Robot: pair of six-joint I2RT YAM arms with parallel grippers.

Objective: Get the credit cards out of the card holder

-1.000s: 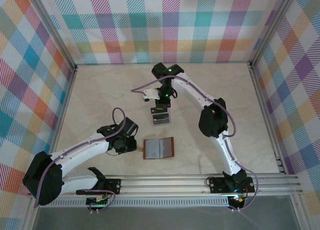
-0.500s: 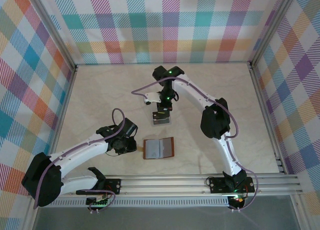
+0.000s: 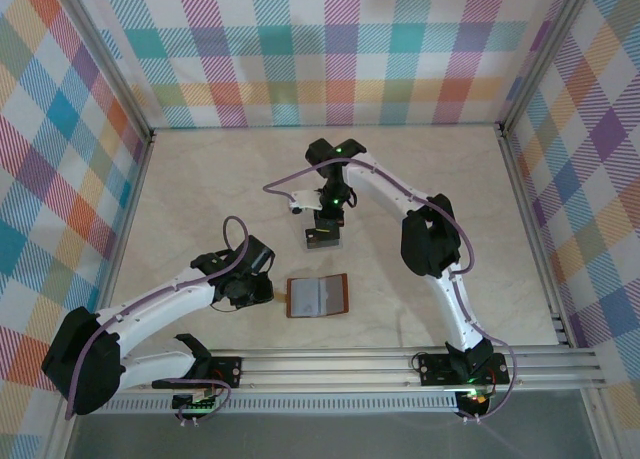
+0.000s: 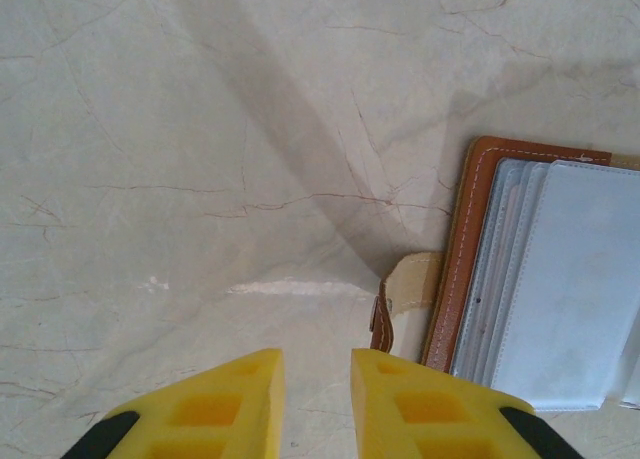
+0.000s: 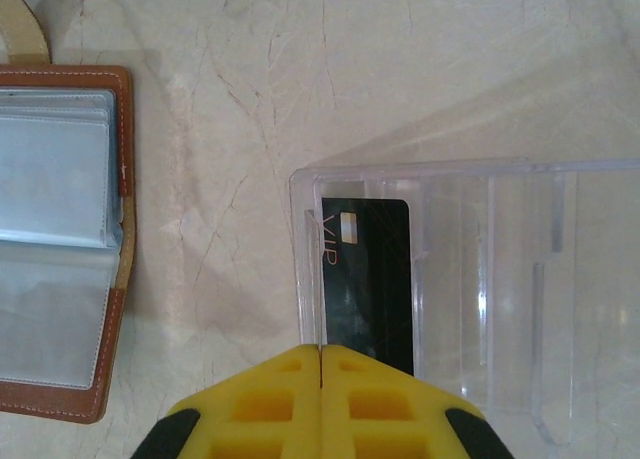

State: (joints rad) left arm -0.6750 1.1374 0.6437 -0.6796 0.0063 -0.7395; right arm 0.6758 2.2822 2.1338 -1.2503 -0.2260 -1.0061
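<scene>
We judge the dark card [image 5: 365, 279] is being set down. It lies flat in the clear tray [image 5: 490, 279], and the right end effector [image 5: 320, 364] is shut at its near edge; we cannot tell whether it pinches the card. The holder [image 5: 118, 129] lies open on the desk [image 4: 200, 129], beside the tray. The left end effector [image 4: 316, 394], slightly parted and empty, hovers just beside the snap tab [image 4: 405, 289]. Next we would free the right arm and search the pockets [image 4: 560, 279] for more. The tab and the tray wall leave the approach clear.
</scene>
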